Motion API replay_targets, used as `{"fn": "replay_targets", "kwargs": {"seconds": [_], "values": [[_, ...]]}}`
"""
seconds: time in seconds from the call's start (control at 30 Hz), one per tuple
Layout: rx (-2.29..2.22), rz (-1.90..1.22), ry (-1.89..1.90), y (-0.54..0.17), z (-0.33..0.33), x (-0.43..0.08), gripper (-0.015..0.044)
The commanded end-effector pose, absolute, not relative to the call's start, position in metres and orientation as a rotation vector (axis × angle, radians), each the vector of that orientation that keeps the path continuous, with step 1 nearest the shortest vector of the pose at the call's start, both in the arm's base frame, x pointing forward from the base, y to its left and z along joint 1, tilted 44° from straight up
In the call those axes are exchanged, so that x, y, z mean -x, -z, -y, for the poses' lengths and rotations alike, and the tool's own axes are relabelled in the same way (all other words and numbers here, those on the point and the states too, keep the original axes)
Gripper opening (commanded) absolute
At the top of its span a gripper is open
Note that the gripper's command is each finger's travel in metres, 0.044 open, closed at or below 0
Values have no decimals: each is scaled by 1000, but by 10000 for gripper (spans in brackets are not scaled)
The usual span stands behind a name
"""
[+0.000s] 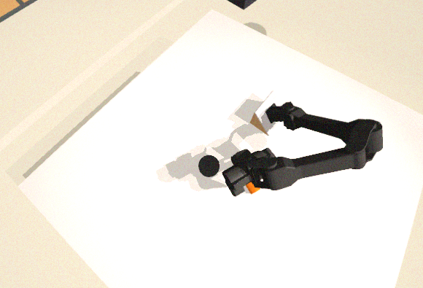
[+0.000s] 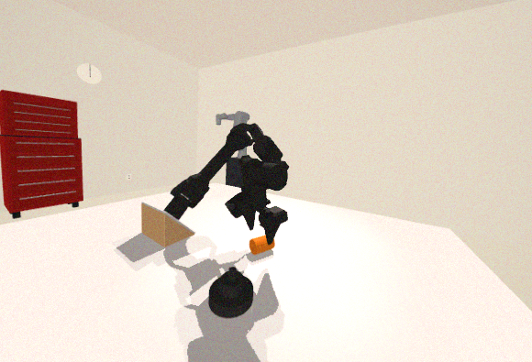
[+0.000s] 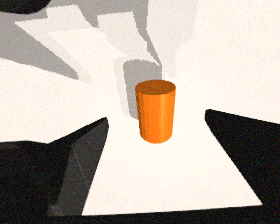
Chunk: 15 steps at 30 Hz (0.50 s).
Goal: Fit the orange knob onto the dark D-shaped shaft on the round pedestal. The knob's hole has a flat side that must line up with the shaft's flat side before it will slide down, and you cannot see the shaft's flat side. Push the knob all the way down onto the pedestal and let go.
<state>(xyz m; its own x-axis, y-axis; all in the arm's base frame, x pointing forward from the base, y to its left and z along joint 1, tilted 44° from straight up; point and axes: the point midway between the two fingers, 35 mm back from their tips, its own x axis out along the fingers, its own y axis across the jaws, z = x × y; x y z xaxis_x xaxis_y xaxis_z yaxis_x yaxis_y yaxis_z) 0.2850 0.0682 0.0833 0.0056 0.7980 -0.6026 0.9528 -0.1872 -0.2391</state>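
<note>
Your gripper (image 1: 251, 181) (image 2: 260, 236) (image 3: 155, 118) stands almost fully open and holds nothing; in the wrist view, the orange knob (image 1: 252, 188) (image 2: 261, 245) (image 3: 156, 115) shows between its fingertips, with a gap on either side. Your arm (image 1: 324, 161) (image 2: 268, 146) reaches toward 3 o'clock in the top view, then folds back toward 9, fingers pointing down. The knob lies on its side, at 4 o'clock from the round pedestal (image 1: 208, 165) (image 2: 230, 297) (image 3: 21, 4).
</note>
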Motion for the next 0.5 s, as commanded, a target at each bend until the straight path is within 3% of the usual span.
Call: {"fn": "replay_targets", "kwargs": {"seconds": [0.0, 0.47], "values": [[-2044, -1838, 952, -78, -74, -284, 440], [-2045, -1840, 950, -63, -89, -282, 440]]}}
